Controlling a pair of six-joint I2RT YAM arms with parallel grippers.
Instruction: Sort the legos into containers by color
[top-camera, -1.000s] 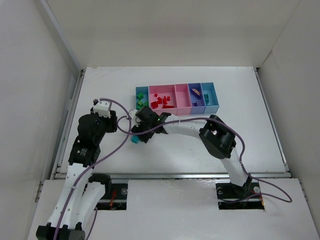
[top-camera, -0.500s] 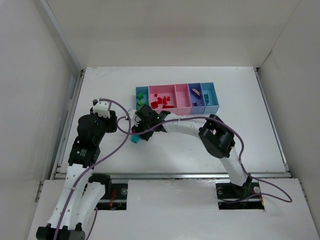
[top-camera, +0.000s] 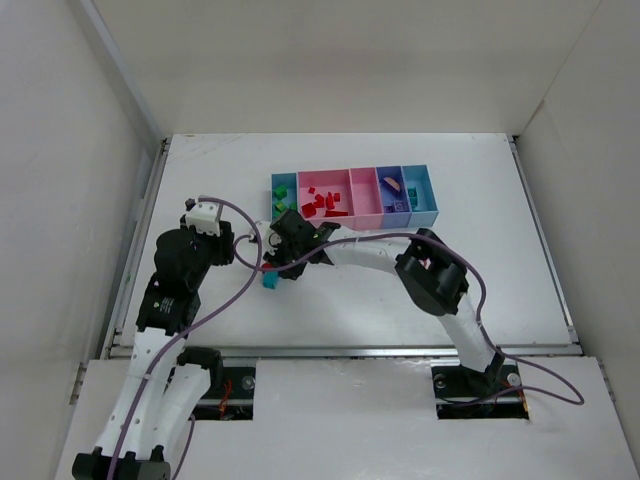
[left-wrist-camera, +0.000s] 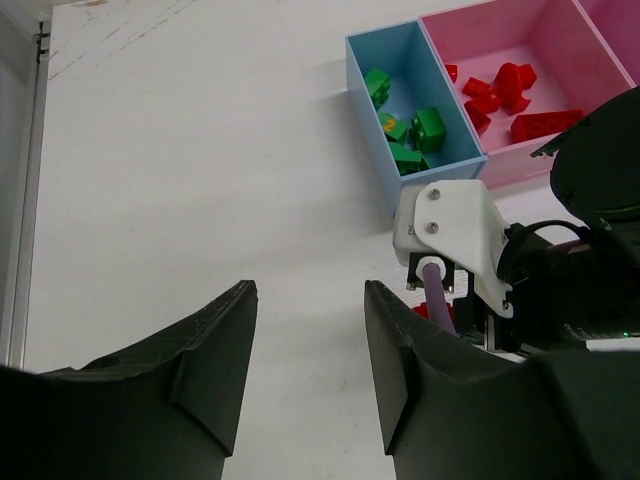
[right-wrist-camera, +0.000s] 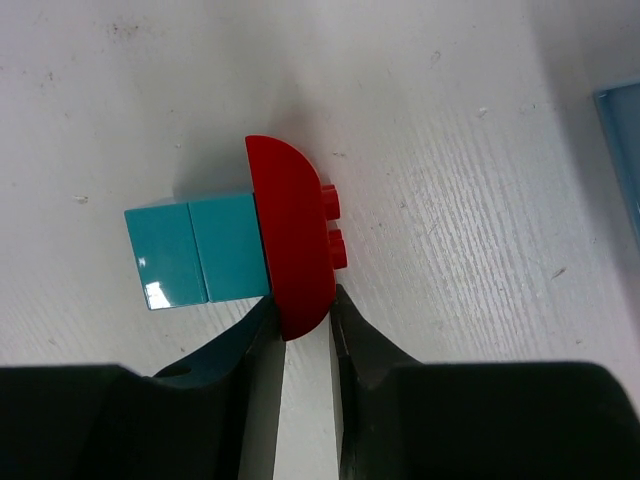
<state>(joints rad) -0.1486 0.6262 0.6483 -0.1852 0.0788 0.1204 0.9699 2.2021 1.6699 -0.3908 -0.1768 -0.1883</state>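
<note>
Top external view shows a white desk (top-camera: 480, 270) closed in by plain white walls (top-camera: 350, 60). The row of containers (top-camera: 380, 222) sits at its far middle. From above, my right arm hides almost all I grasp; only the teal lego (top-camera: 268, 281) is clear there. In the right wrist view, my right tool (right-wrist-camera: 302, 318) pinches the near tip of the curved red lego (right-wrist-camera: 290, 230), which lies on the desk touching the teal lego. My left tool (left-wrist-camera: 307, 300) stands partly spread, holding nothing, left of the containers.
</note>
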